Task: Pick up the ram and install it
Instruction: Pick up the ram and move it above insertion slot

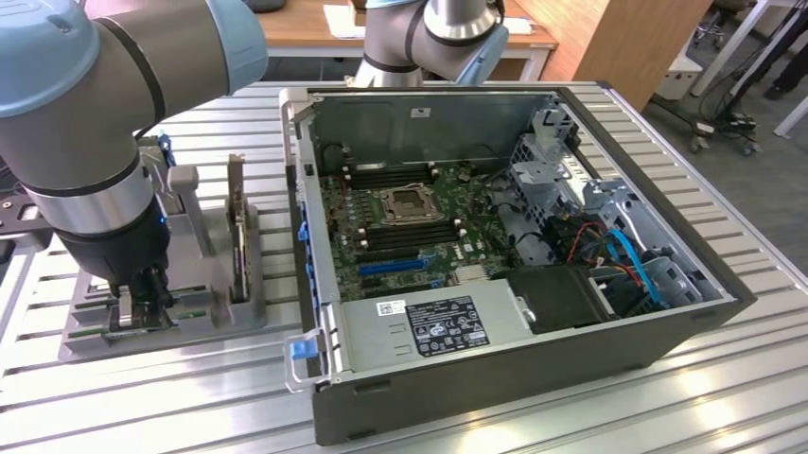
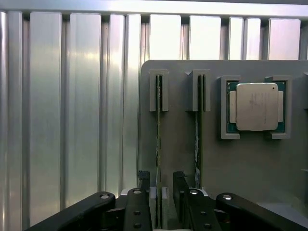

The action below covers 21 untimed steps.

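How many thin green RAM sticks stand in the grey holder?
2. One RAM stick stands between the gripper's fingers; the other stick fills the next slot, nearer the silver processor. Others may be hidden.

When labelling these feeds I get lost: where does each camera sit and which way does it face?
Exterior view: off the arm, raised, looking down on the open computer case; the arm's gripper shows at the exterior view's left.
Wrist view: on the wrist, looking down past the open gripper straddling the ram.
Shared: the gripper and grey holder.
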Motion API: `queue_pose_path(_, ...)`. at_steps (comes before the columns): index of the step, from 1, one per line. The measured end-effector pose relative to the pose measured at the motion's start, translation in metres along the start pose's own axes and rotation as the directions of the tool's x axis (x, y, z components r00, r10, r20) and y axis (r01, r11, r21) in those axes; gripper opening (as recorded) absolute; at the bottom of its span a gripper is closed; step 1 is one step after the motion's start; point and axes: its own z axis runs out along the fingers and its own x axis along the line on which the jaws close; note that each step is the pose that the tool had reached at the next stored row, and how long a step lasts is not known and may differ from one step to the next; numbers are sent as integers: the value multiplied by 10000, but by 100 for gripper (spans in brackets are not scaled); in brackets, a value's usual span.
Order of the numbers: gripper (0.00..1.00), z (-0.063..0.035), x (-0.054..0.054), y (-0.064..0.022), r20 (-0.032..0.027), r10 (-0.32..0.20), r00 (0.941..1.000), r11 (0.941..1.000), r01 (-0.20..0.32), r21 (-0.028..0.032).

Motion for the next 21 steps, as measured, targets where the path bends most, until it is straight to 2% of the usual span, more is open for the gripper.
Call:
queue_pose_path(3,33,1,0,0,2,0,10000,10000,0,1)
queue_pose_path(5,33,3,10,1,24,-18,10000,10000,18,4)
queue_pose_path(21,33,28,15,0,18,-287,9996,9996,287,3)
